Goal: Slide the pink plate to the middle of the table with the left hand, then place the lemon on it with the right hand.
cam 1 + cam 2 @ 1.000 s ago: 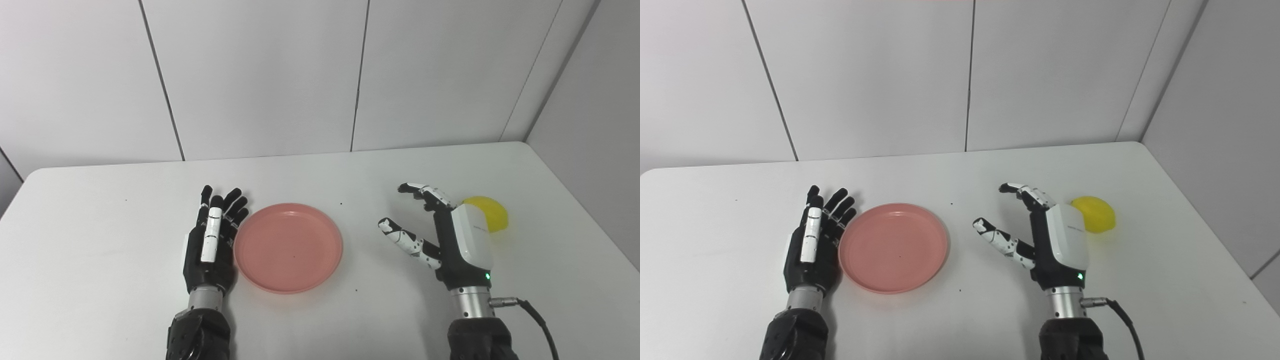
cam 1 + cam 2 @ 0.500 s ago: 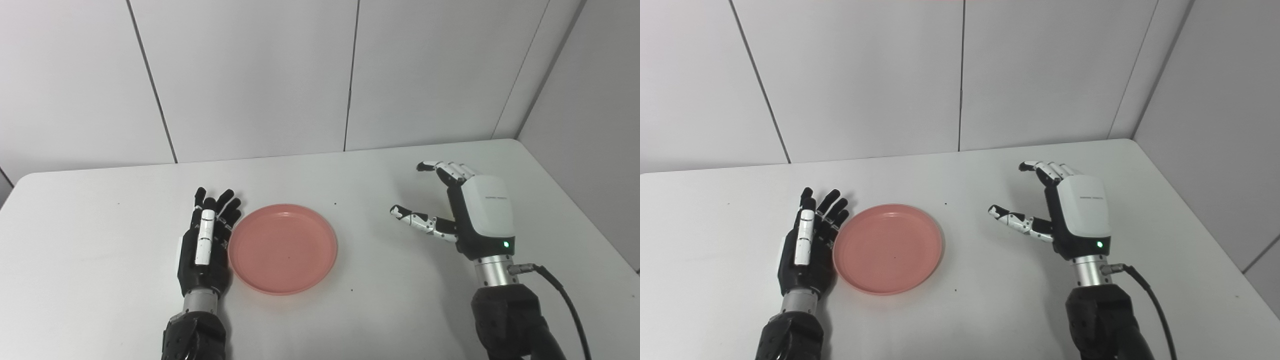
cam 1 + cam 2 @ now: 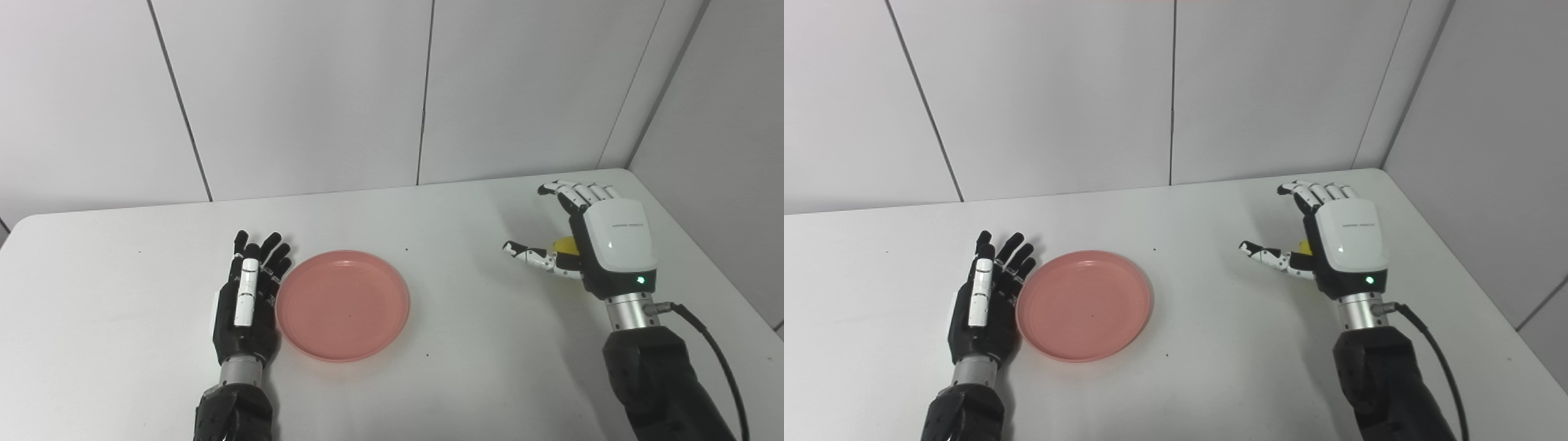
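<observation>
On the smooth white table [image 3: 122, 343], a round, shallow pink plate [image 3: 342, 304] with a raised rim and a matte plastic look is seen lying flat near the middle. Just beside its left edge, the black left hand [image 3: 247, 297] is held edge-on with straight fingers spread slightly, nothing being gripped; whether the plate is touched cannot be told. Toward the far right corner, the right hand [image 3: 597, 242], cased in glossy white plastic, is held wide, fingers curved and thumb extended. Only a small yellow patch of the lemon [image 3: 565, 245] is seen behind its palm, largely hidden and not enclosed.
</observation>
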{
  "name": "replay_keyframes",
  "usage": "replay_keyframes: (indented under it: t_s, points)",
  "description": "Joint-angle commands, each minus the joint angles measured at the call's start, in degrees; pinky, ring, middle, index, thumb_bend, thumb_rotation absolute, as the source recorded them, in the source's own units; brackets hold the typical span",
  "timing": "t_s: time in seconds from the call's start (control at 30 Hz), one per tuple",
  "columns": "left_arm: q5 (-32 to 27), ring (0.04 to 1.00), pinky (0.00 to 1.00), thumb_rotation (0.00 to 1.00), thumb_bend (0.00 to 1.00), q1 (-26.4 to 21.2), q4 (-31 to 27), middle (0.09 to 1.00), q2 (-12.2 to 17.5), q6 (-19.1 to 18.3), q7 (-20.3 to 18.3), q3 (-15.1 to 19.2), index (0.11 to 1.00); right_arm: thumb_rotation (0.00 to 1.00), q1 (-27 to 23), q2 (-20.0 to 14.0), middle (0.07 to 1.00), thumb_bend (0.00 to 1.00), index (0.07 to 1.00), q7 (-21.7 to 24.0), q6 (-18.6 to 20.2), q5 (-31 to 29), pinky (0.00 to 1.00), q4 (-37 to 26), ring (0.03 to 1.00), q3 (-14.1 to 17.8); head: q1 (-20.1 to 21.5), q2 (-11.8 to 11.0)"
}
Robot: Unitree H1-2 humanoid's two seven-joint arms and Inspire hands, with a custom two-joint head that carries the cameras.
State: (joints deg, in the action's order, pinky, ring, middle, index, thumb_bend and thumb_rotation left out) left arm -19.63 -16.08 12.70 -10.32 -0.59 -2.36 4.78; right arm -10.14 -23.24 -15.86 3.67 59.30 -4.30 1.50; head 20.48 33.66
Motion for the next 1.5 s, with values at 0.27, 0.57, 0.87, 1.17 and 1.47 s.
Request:
replay_keyframes:
  t_s: [0.27,0.57,0.87,1.17,1.47]
  points:
    - [0.5,0.822,0.89,0.58,0.72,0.9,2.0,0.813,0.1,-2.0,0.9,0.5,1.0,0.89,-4.8,-4.5,0.737,0.77,0.676,-3.6,1.1,0.9,0.73,7.4,0.73,-0.1,0.1,0.0]
    - [-0.1,0.829,0.89,0.57,0.7,1.0,2.1,0.821,0.2,-2.2,-0.1,0.5,1.0,0.86,-6.2,-6.0,0.735,0.78,0.68,-3.9,2.0,-0.3,0.7,12.8,0.73,-1.0,0.1,-0.1]
    - [0.4,0.824,0.89,0.58,0.73,0.8,2.2,0.821,0.2,-2.1,0.2,0.7,1.0,0.81,-8.0,-6.7,0.723,0.79,0.682,-3.2,2.9,-2.8,0.67,18.7,0.715,-2.1,-0.4,-0.1]
    - [0.7,0.82,0.87,0.58,0.72,0.7,2.4,0.821,0.1,-1.7,0.3,0.5,1.0,0.82,-9.3,-7.3,0.731,0.78,0.692,-1.8,3.5,-4.3,0.59,23.0,0.708,-4.0,-1.2,-0.8]
    - [0.5,0.817,0.87,0.56,0.72,0.9,2.1,0.806,-0.7,-2.1,0.7,0.6,1.0,0.81,-10.0,-8.2,0.724,0.77,0.694,-2.3,3.7,-5.4,0.53,26.1,0.685,-6.0,-1.3,-0.8]
